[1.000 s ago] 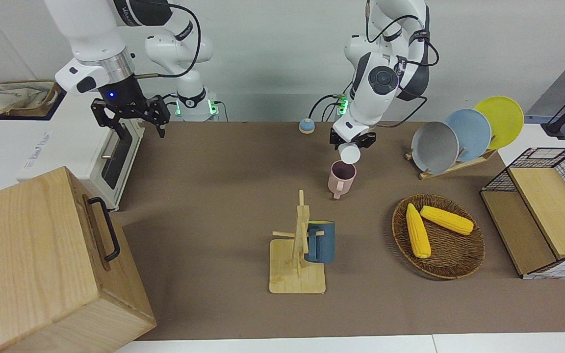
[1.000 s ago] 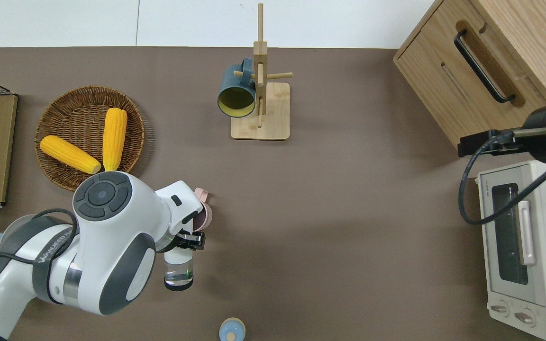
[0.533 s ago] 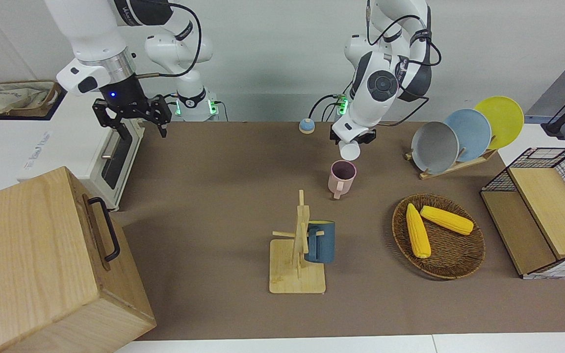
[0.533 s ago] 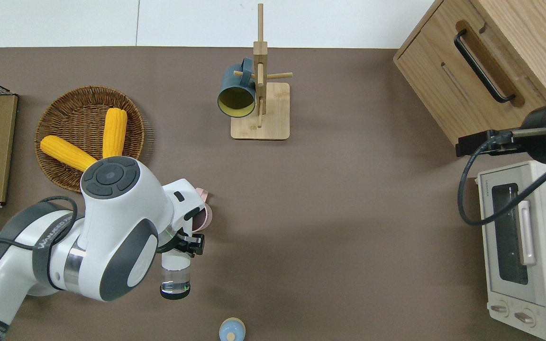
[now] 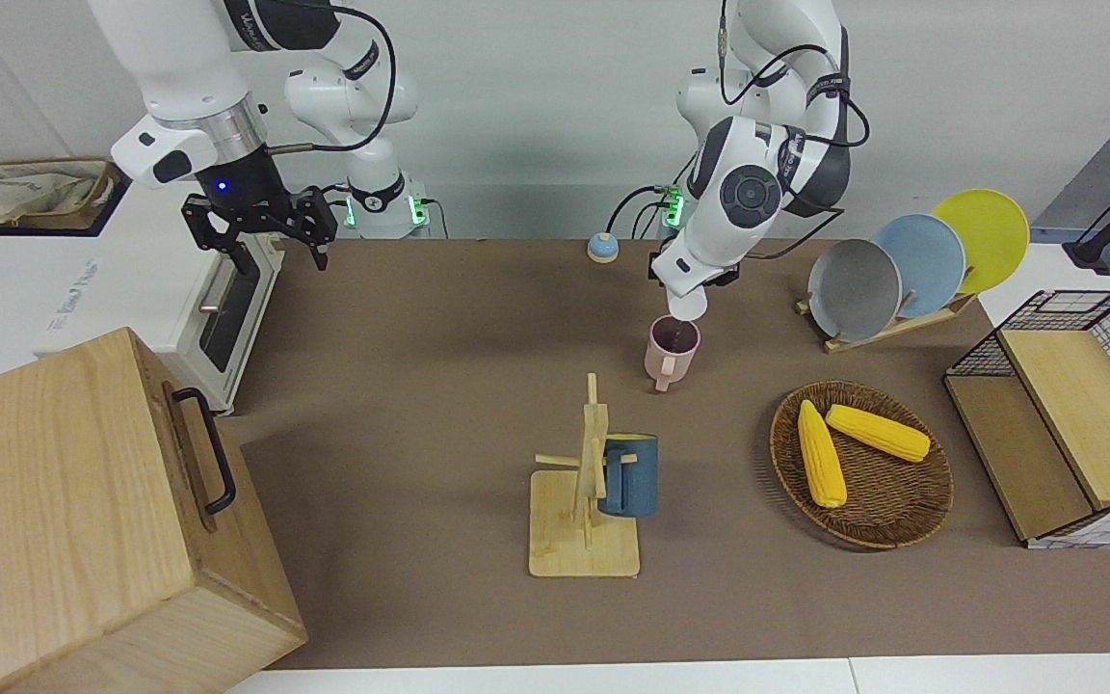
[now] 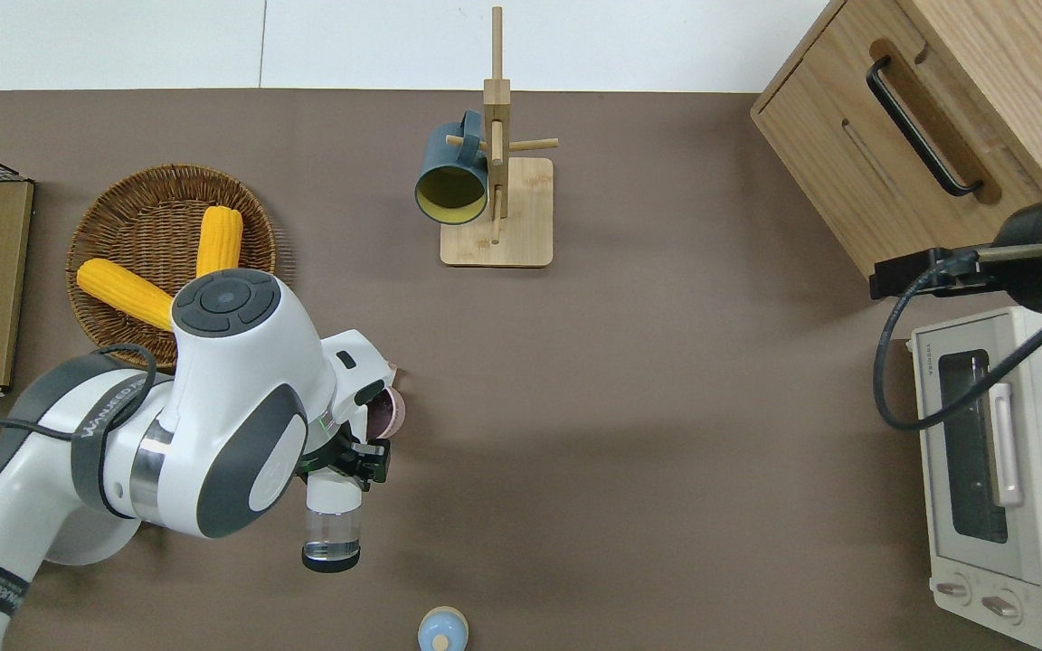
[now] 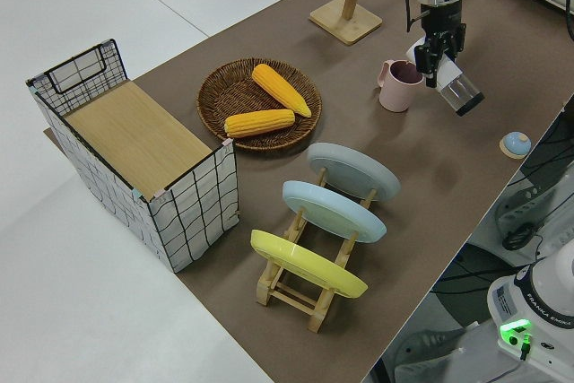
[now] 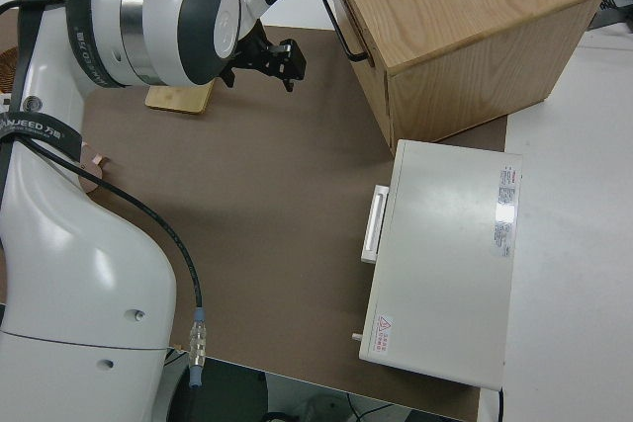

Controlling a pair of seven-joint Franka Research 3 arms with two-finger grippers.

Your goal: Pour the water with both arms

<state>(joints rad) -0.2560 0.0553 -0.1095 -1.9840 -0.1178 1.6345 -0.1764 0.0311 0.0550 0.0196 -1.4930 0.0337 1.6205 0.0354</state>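
Observation:
My left gripper (image 6: 348, 456) is shut on a clear bottle (image 6: 332, 532) with a white neck end. It holds the bottle tilted, base toward the robots and mouth down at the rim of a pink mug (image 6: 387, 411). The mug stands upright on the brown table mat, its handle pointing away from the robots. In the front view the bottle's white end (image 5: 687, 305) sits just above the mug (image 5: 671, 353) under the left gripper (image 5: 697, 278). The left side view shows the bottle (image 7: 460, 92), the mug (image 7: 397, 87) and the gripper (image 7: 439, 47). My right arm is parked, its gripper (image 5: 261, 227) open and empty.
A wooden mug tree with a blue mug (image 5: 628, 474) stands farther from the robots than the pink mug. A wicker basket (image 5: 902, 506) holds two corn cobs. A plate rack (image 5: 902, 265), a wire crate (image 5: 1075, 405), a wooden box (image 5: 83, 520), a toaster oven (image 5: 223, 308) and a small blue knob (image 5: 601, 248) ring the mat.
The left arm has tipped the bottle further, its mouth staying at the mug's rim. The right arm has hardly moved.

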